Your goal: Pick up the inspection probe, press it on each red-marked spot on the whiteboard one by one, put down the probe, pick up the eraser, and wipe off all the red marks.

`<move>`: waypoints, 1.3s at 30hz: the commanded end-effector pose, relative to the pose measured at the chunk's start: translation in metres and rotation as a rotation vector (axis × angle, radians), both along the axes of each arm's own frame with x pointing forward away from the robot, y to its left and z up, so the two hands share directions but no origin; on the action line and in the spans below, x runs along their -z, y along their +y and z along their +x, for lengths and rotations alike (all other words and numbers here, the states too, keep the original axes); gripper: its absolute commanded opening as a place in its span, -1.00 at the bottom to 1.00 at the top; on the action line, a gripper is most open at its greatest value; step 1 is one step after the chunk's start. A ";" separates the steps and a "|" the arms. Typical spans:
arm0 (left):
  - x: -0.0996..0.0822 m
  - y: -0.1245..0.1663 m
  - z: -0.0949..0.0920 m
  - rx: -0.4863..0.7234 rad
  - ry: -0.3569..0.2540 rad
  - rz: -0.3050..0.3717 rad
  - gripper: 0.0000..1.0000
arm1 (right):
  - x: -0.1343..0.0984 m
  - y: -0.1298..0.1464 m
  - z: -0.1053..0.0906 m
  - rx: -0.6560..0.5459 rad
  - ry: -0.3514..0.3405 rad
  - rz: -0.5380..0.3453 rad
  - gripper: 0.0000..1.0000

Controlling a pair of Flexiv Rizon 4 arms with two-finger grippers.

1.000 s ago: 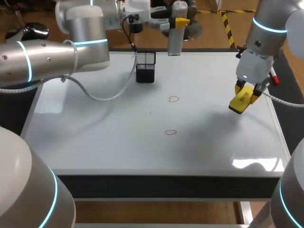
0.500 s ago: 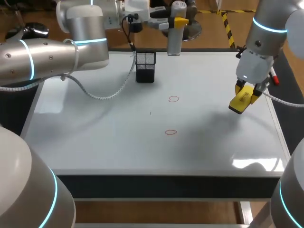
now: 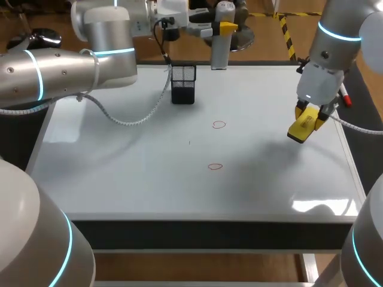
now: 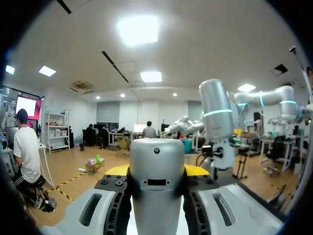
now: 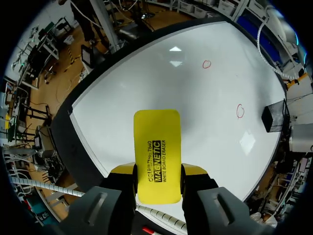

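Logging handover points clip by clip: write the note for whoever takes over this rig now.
Left end effector: shut on the inspection probe, upright at the whiteboard's far edge, near the black mesh holder.
Right end effector: shut on the yellow eraser, above the board's right side.
Done: eraser picked up.
To do: put the probe down; wipe the far red mark and the near red mark.

In my left wrist view the probe (image 4: 156, 181) blocks most of my left jaws, its lower end cut off. My right jaws hide the rear of the eraser (image 5: 156, 147).
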State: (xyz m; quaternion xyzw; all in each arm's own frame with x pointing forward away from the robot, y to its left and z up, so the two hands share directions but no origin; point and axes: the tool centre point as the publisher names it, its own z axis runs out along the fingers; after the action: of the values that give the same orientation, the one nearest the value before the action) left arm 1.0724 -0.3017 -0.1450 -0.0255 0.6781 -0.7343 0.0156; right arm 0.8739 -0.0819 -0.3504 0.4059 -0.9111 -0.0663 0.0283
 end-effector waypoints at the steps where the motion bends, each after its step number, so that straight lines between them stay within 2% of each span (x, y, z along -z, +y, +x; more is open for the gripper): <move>1: -0.001 0.000 0.001 0.003 0.001 0.001 -1.00 | -0.001 0.025 0.018 -0.043 0.020 -0.030 -1.00; 9: -0.001 0.000 0.001 0.003 0.001 0.001 -1.00 | -0.006 0.083 0.045 -0.184 0.025 -0.057 -1.00; 20: -0.001 0.000 0.001 0.003 0.001 0.001 -1.00 | 0.007 0.155 0.058 -0.359 0.038 -0.090 -1.00; 27: -0.001 0.000 0.001 0.003 0.001 0.001 -1.00 | 0.012 0.182 0.058 -0.423 0.006 -0.078 -1.00; 39: -0.001 0.000 0.001 0.003 0.001 0.001 -1.00 | 0.026 0.219 0.058 -0.516 -0.011 -0.065 -1.00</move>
State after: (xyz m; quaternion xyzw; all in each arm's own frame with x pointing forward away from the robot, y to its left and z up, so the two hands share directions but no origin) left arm 1.0726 -0.3017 -0.1450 -0.0256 0.6781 -0.7343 0.0156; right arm 0.9274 0.1308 -0.3708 0.6219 -0.7814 -0.0392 0.0337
